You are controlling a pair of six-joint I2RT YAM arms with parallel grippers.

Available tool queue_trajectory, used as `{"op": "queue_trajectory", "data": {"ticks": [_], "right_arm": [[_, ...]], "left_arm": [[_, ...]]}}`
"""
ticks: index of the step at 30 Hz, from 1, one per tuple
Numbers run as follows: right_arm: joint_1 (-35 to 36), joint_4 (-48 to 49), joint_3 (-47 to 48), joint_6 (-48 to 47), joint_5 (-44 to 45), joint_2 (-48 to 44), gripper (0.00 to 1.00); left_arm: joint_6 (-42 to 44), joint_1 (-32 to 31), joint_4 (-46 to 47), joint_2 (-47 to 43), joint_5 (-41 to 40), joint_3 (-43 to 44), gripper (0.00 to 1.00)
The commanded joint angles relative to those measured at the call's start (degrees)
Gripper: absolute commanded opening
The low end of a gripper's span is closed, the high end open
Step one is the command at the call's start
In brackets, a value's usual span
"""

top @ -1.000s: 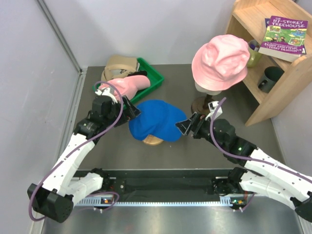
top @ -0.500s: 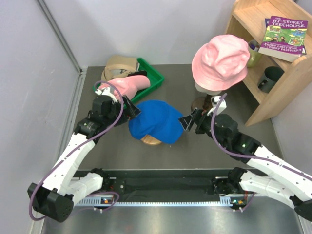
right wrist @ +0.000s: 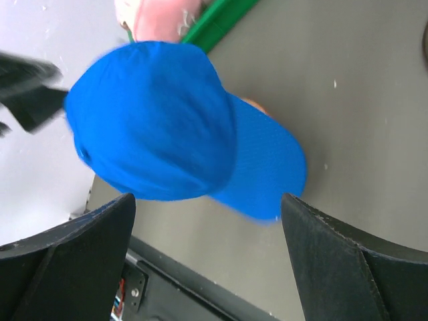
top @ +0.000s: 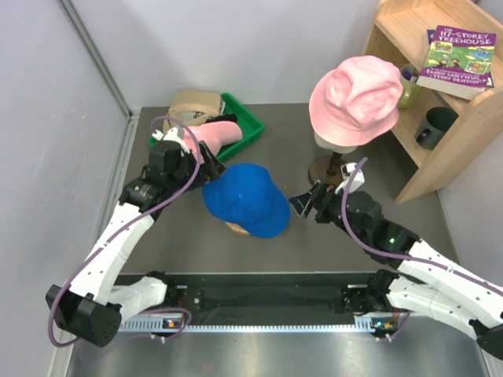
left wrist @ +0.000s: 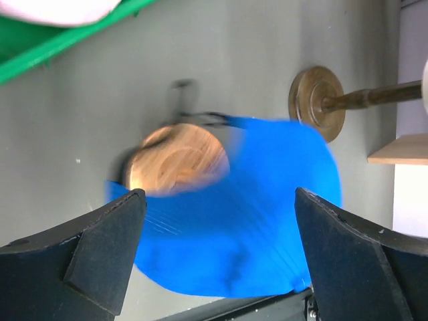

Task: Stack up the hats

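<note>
At table centre, blue cap (top: 245, 198) rests on the wooden knob stand (top: 234, 228) (placement apparently done); left gripper (top: 207, 168) at its ten o'clock and right gripper (top: 300, 204) at three o'clock gape wide, empty. Next: fetch pink cap (top: 216, 135) from eleven o'clock.

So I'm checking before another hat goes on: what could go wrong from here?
The blue cap sits off-centre on the wooden stand, whose edge shows beneath it; it may slide off. The open left gripper and right gripper flank it closely, so a swing might knock it.
</note>
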Motion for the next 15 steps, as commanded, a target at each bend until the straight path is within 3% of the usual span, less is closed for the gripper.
{"op": "queue_trajectory", "data": {"ticks": [1,10,15], "right_arm": [[0.1,3.5,-4.4,5.5,-2.0,-3.1,0.89],[0.1,1.3,-3.3,4.5,0.8,-3.7,0.89],[-0.1,0.7,-3.1,3.7,1.9,-3.9,0.89]], "left_arm": [[2.5,0.1,-0.2,1.5,-1.1,5.7,0.97],[12.3,2.7,-5.8,10.4,-14.4,19.0,0.99],[17.8,7.2,-3.6,18.8,-15.9,21.1,0.96]]}}
